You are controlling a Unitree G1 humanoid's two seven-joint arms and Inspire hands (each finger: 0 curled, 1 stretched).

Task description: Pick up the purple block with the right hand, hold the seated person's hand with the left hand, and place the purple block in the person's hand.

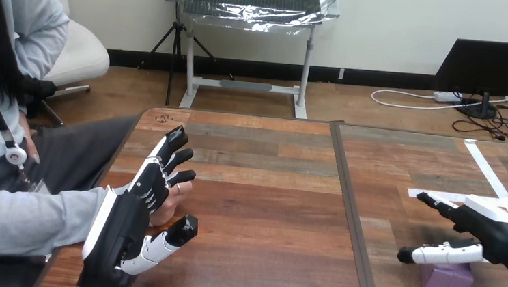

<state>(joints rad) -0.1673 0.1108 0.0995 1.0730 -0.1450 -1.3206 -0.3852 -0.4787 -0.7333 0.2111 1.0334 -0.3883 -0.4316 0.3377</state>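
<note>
1. Lower left of the frame: the robot's left hand (121, 232) lies with straight fingers against the person's hand (177, 202), its thumb apart below.
2. Lower right: the right hand (487, 234), fingers unclenched, is low beside the purple block (447, 282) on the wooden table (267, 206).

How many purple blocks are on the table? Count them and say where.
1. The purple block lies at the table's near right, close beside the right hand; that hand may hide another.
</note>
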